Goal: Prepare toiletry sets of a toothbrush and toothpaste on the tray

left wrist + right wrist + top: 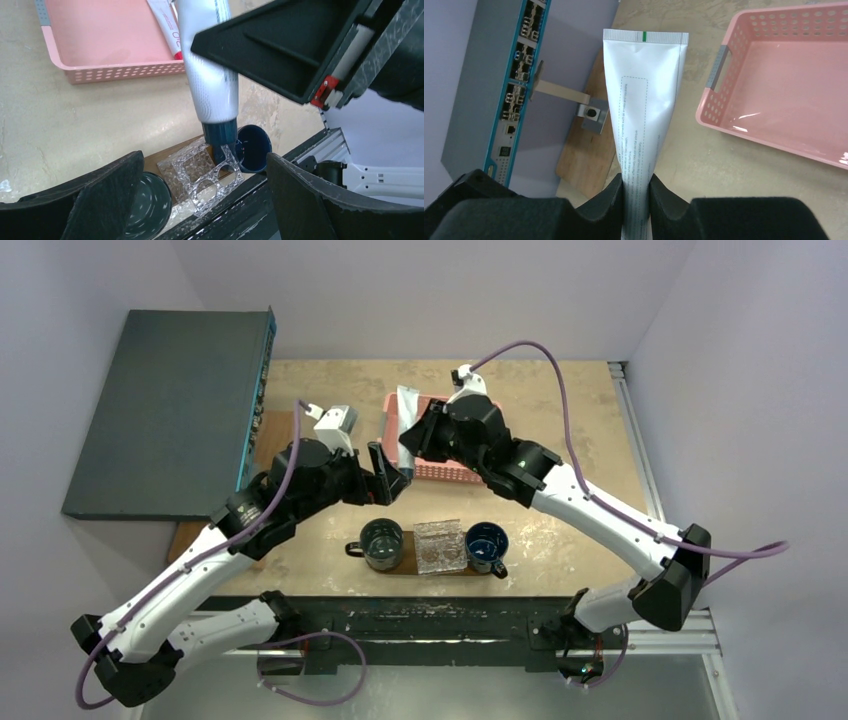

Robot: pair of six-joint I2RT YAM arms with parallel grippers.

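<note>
With the right gripper [636,192] clamped on the toothpaste tube [644,100] and the left gripper [390,477] spread empty, the tube probably needed a handover to the left gripper on its way to the tray [409,558] at the bench's near edge.

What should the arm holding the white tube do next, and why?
Probably hand the tube over to the left gripper: the right jaws clamp it up by the pink basket, and the open left jaws are at its cap end.

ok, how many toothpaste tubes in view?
2. One white tube clamped in the right fingers; one red-and-white tube lying in the pink basket. Basket partly hidden, so maybe more.
</note>
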